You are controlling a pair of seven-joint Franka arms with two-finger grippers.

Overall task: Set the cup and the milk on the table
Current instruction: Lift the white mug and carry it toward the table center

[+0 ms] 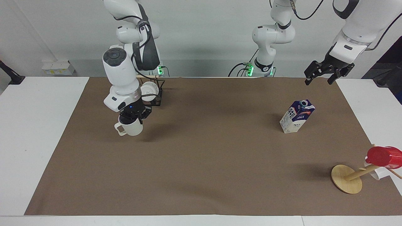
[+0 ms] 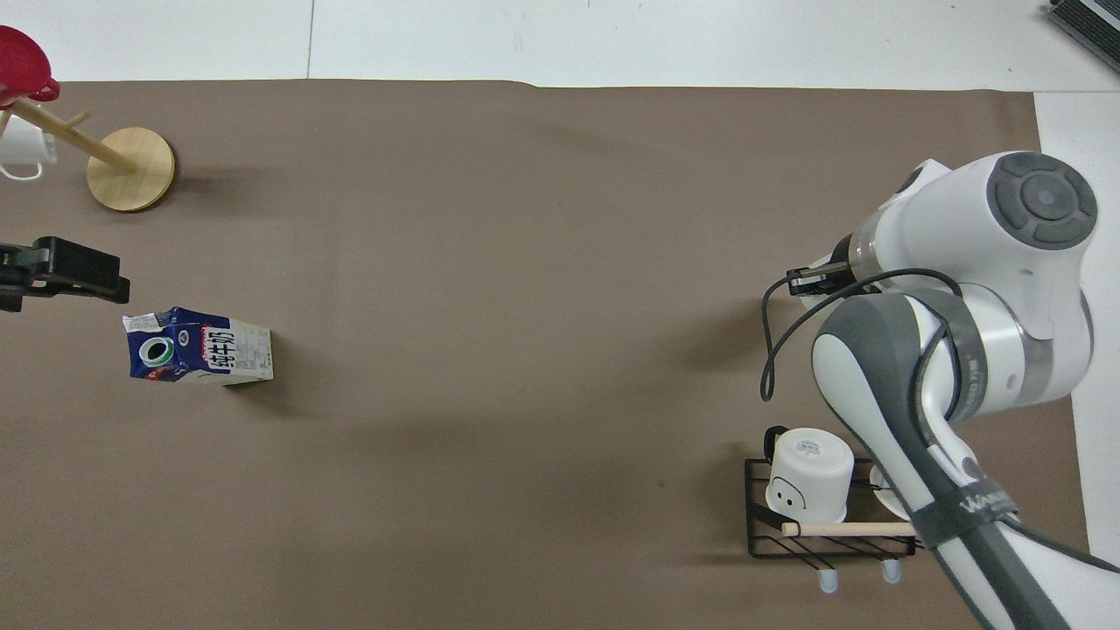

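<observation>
Cup (image 1: pixel 132 128) and milk (image 1: pixel 296 116) are seen over a white table (image 1: pixel 40 125) covered by a brown sheet (image 1: pixel 204 163). In the overhead view the cup is mostly hidden beneath the right arm. The cup is held by the closed right gripper (image 1: pixel 133 116) above the sheet. The left gripper (image 1: pixel 323 75) is spread wide, empty, near the upright milk.

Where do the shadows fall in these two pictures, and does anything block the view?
Facing view: soft shadows lie on the brown paper sheet beside the blue-and-white milk carton and the cream-white ceramic mug. Overhead view: the right arm's bulk hides most of that mug; faint broad shadows only.
</observation>
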